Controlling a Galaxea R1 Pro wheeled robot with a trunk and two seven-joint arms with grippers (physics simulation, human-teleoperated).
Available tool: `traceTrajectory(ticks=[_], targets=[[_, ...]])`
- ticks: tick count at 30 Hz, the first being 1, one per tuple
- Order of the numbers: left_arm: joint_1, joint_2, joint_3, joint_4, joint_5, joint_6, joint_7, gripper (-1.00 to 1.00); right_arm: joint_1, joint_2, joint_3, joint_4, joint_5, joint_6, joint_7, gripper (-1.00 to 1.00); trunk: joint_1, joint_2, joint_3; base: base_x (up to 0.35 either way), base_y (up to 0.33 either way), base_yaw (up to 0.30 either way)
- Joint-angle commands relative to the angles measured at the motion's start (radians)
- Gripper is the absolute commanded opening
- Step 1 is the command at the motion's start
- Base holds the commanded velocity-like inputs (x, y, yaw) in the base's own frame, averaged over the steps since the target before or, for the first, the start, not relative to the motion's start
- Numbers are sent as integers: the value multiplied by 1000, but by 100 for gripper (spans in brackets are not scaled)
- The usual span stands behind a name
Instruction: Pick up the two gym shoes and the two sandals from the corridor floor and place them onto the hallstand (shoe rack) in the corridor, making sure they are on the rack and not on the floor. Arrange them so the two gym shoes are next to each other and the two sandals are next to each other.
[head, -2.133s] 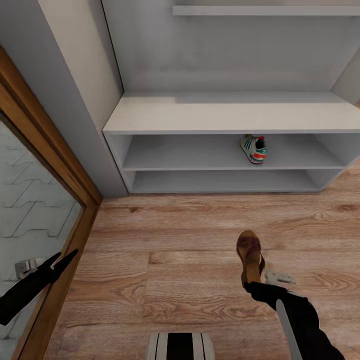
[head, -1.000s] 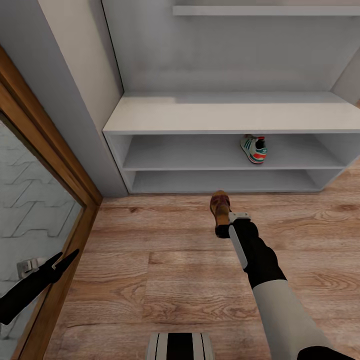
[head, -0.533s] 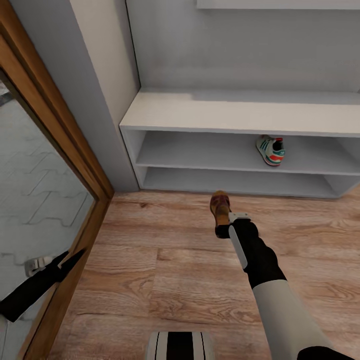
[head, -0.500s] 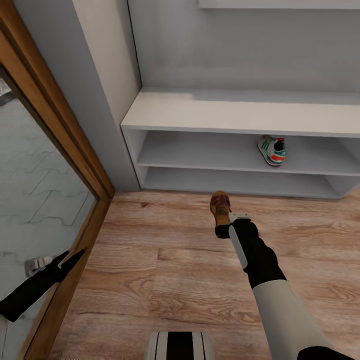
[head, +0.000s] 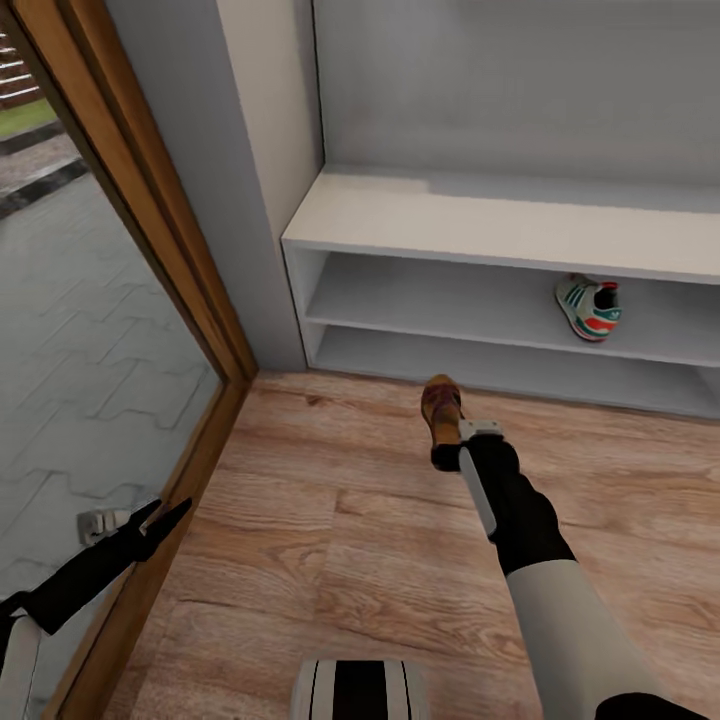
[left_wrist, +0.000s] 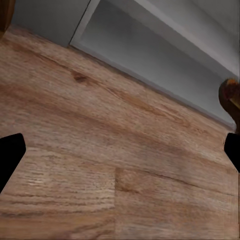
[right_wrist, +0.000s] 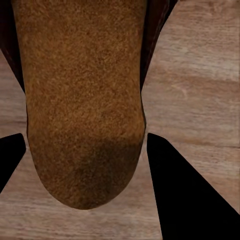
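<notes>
Your left tool (left_wrist: 120, 155) looks down over the corridor floor (left_wrist: 100, 165), its two dark fingertips (left_wrist: 10, 155) standing wide apart with only light brown planks between them. Beyond the boards runs the white base of the hallstand (left_wrist: 150, 55), with its lowest open compartment in grey shadow. One brown sandal (left_wrist: 231, 97) shows at the frame's edge, just above the other fingertip.

The sandal (head: 441, 412) has been carried forward by the right gripper (head: 447, 455), close to the hallstand (head: 420, 215). The head view has since been swung left, bringing more of the glass door (head: 90, 380) in.
</notes>
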Motion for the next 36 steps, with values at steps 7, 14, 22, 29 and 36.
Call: traceTrajectory(ticks=[7,14,22,29,36], targets=[[3,-1,-125,0,5,9,-2,100,-1,0,1,-86,-4,4,-7,-100,0,0,-9,0,0,191],[4,-1,-197,0,5,9,-2,100,-1,0,1,-148,-4,4,-8,-100,0,0,-11,0,0,38],[4,-1,-226,-1,5,9,-2,100,-1,-3,-1,-179,-3,4,-9,-100,0,0,-11,0,0,3],[5,-1,-228,-1,5,9,-2,100,-1,-3,-6,-200,-3,4,-9,-100,0,0,-13,0,0,7],[13,-1,-232,-1,5,9,0,100,-1,-5,-6,-202,-3,4,-9,-100,0,0,-17,128,0,34]])
